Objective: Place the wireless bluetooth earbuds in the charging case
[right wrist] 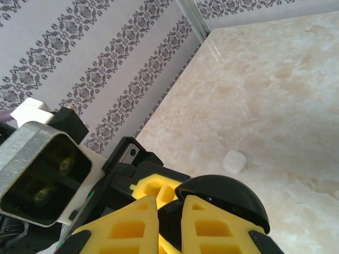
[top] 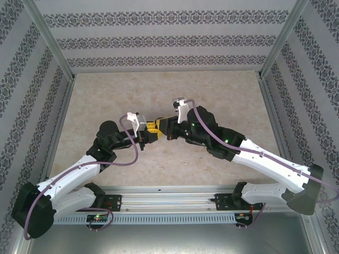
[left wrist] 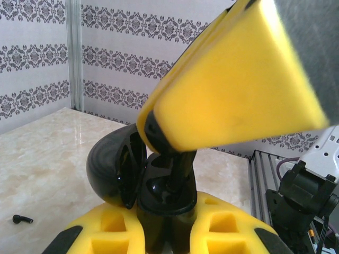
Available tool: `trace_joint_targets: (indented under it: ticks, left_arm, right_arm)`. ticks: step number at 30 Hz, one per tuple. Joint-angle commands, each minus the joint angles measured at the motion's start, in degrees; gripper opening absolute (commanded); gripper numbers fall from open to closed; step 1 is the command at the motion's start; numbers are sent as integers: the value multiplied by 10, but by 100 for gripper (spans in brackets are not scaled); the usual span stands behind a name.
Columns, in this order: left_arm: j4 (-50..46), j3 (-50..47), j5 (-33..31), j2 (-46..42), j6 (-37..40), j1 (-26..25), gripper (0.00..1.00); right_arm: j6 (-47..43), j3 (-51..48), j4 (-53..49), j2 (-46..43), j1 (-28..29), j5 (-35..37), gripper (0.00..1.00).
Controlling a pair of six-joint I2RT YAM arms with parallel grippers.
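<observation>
Left end effector point(left wrist: 168, 233) grasps the open black charging case point(left wrist: 108, 169), contents hidden; right end effector point(left wrist: 151, 127) clenched above; black earbud point(left wrist: 22, 219) on counter point(left wrist: 47, 159).

I can't read any text, label or number on my feeds. The walls point(top: 159, 37) carry only an ornamental pattern.

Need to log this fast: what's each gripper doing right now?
Left gripper: closed on the black charging case.
Right gripper: closed on a small black piece at the case, probably an earbud.
</observation>
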Motion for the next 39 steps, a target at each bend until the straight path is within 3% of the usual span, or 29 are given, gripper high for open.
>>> trace_joint_targets:
  ticks: [1, 28, 39]
  left_arm:
    - [32, 14, 10, -10, 2, -9, 0]
    - [43, 10, 18, -21, -5, -9, 0]
    - [43, 10, 19, -22, -5, -9, 0]
  right_arm:
    - [-8, 17, -15, 3, 6, 9, 12]
    - [-1, 51, -109, 28, 5, 19, 18]
    - [1, 58, -112, 24, 6, 20, 31]
